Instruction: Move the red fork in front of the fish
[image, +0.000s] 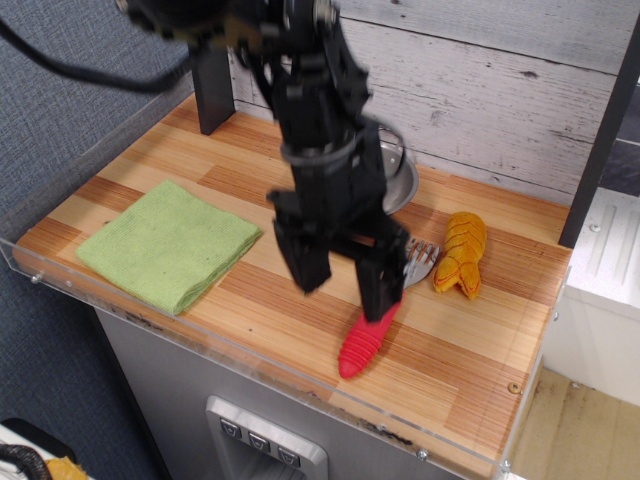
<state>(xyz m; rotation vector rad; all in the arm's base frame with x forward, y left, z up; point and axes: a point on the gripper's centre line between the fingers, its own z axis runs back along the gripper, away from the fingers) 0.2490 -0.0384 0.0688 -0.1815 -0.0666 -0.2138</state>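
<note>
The red fork (364, 343) lies on the wooden counter near the front edge, its ribbed red handle toward the front and its silver tines (424, 254) pointing at the fish. The orange-yellow fish (461, 253) lies at the right, just beyond the tines. My gripper (342, 290) hangs above the fork with its two black fingers spread wide and nothing between them. One finger (376, 283) hides the fork's middle.
A green cloth (168, 243) lies at the left of the counter. A steel bowl (395, 180) stands behind my arm near the back wall. A clear acrylic lip (200, 338) runs along the counter's front edge.
</note>
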